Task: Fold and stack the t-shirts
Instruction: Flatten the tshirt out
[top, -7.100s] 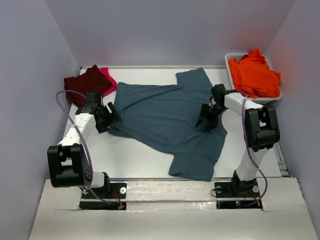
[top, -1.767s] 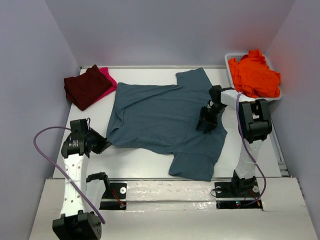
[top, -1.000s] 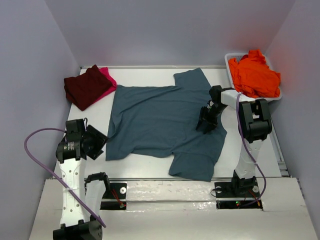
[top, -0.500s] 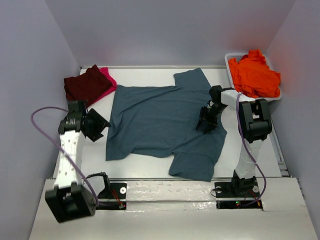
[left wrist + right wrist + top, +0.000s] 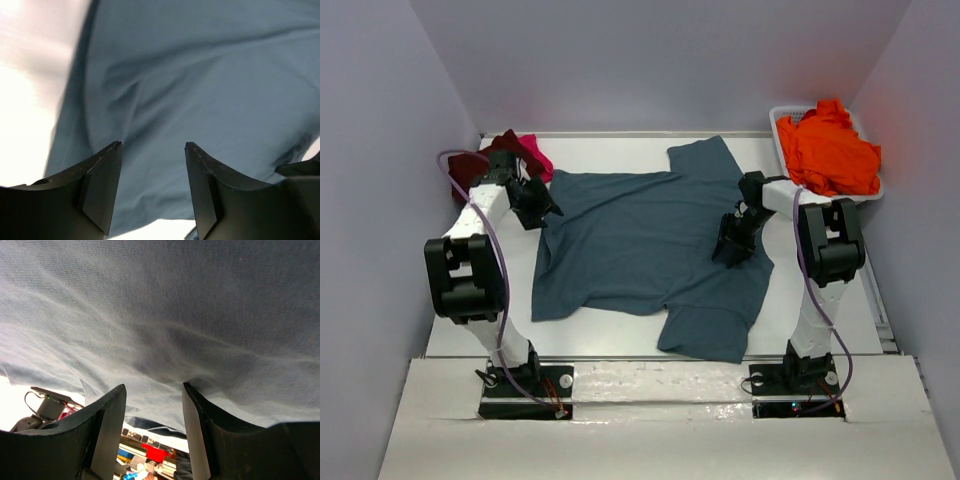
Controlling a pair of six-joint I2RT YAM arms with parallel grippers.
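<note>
Left gripper (image 5: pixel 152 145) jaws are apart with nothing in them, over the teal-blue t-shirt (image 5: pixel 640 240) spread mid-frame in the top view. Right gripper (image 5: pixel 154 386) jaws are apart too, tips seemingly down on the cloth. If the left pinches mid-panel rather than the edge, the fold probably bunches.

The slate teal-blue t-shirt (image 5: pixel 190 305) fills the view, faintly creased. The right gripper (image 5: pixel 154 386) enters from 6 o'clock, jaws apart, its tips against the cloth.
</note>
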